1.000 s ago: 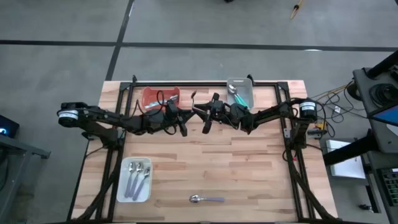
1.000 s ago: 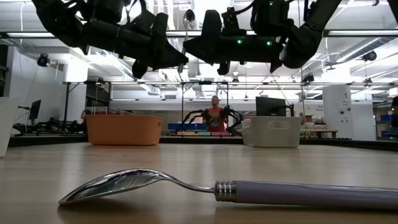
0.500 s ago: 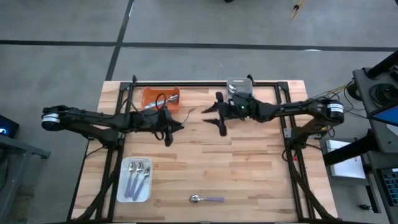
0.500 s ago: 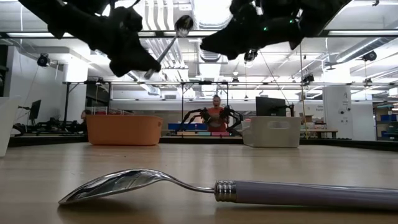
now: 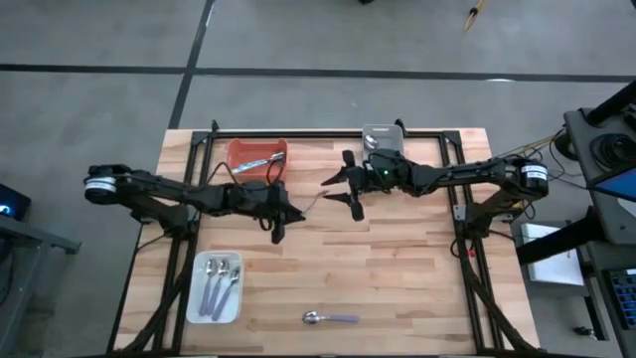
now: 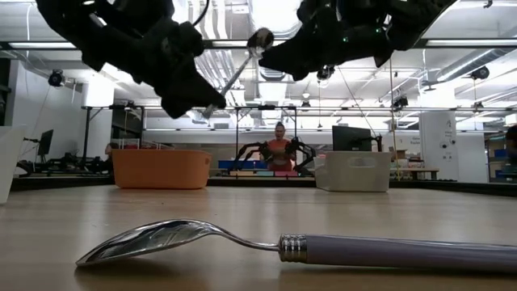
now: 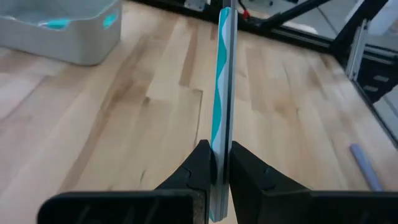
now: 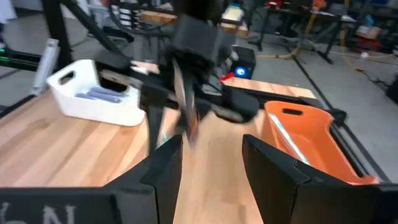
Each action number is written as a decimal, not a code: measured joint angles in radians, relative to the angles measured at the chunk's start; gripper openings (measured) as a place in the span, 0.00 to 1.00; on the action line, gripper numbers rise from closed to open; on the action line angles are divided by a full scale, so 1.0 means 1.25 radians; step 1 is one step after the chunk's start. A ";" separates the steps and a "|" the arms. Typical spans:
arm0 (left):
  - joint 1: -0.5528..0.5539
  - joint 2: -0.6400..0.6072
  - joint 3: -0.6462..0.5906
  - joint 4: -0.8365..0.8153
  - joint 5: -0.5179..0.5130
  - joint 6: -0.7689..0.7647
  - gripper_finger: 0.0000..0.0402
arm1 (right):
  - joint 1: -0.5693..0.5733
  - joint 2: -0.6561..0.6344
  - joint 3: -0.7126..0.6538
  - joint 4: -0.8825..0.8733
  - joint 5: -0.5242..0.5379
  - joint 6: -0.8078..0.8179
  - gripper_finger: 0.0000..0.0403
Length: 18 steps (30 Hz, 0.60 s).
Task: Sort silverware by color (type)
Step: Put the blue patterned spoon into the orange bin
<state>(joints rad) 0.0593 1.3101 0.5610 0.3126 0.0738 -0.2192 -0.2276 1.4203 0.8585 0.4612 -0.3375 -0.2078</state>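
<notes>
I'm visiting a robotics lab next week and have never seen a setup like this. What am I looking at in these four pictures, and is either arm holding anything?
Two dark robot arms work over a wooden table, sorting spoons by handle colour. One picture looks straight down from above, one sits at tabletop height, and one comes from a camera on each arm's wrist.

The left gripper is shut on a teal-handled spoon, held above the middle of the table. The right gripper hangs open and empty nearby.

On the table, an orange tray and a grey tray sit along the far edge, and a white tray with purple-handled spoons sits near the front. One lavender spoon lies loose at the front edge; it fills the tabletop picture. A person shows far behind in the room.
</notes>
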 joint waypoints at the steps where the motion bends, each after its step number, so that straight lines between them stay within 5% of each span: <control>1: 0.000 0.011 0.000 0.004 0.001 0.000 0.04 | 0.000 0.002 0.000 0.001 -0.010 -0.001 0.39; 12: 0.000 0.049 0.000 0.036 0.005 -0.006 0.04 | 0.000 0.003 0.000 0.024 -0.052 0.002 0.32; 18: 0.000 0.046 0.000 0.037 0.006 -0.006 0.04 | 0.000 0.003 0.000 0.041 -0.053 0.026 0.16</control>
<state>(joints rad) 0.0593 1.3682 0.5606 0.3593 0.0814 -0.2263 -0.2272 1.4246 0.8585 0.5121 -0.4039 -0.1759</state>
